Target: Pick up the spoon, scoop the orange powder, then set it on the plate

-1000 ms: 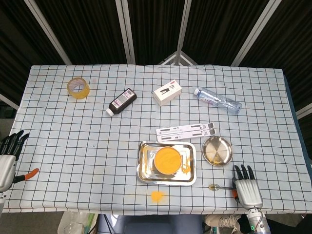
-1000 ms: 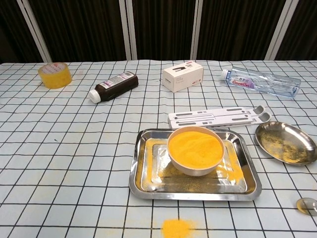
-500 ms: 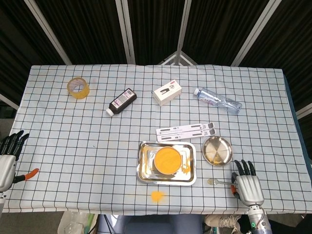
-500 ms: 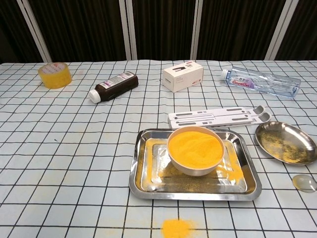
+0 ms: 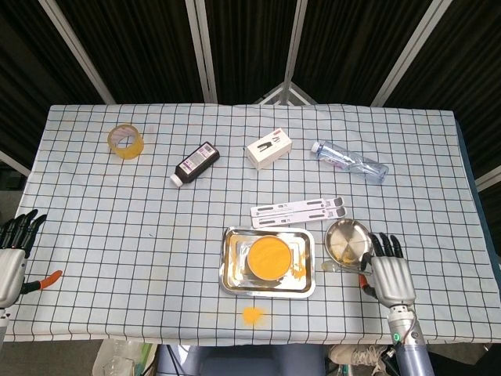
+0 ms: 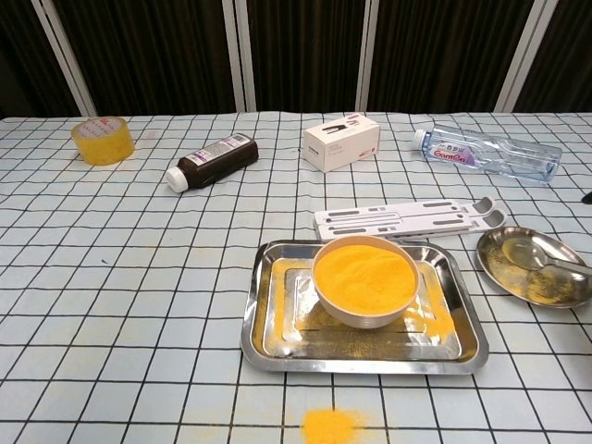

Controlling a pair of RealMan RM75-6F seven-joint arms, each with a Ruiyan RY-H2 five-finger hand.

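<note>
My right hand (image 5: 389, 276) is at the table's front right, just right of the round metal plate (image 5: 352, 235), back of the hand up, holding the metal spoon (image 5: 332, 266) by its handle. In the chest view the spoon (image 6: 524, 252) pokes in from the right, its bowl seen against the plate (image 6: 490, 245), which is dusted with orange powder. The spoon does not touch the plate. The bowl of orange powder (image 5: 270, 257) (image 6: 363, 276) stands in a steel tray (image 5: 231, 276) (image 6: 268, 344) left of the plate. My left hand (image 5: 12, 249) stays at the far left edge, fingers apart, empty.
A spilled orange powder heap (image 5: 252, 315) (image 6: 331, 425) lies in front of the tray. A white slotted stand (image 5: 299, 209) lies behind the tray. Further back are a water bottle (image 5: 350, 160), white box (image 5: 269, 150), dark bottle (image 5: 195, 164) and tape roll (image 5: 125, 140). My left hand's thumb has an orange tip.
My right hand has carried the spoon away from the table's front edge toward the plate; the spoon's bowl now hangs just front-left of the plate. The left hand has not moved.
</note>
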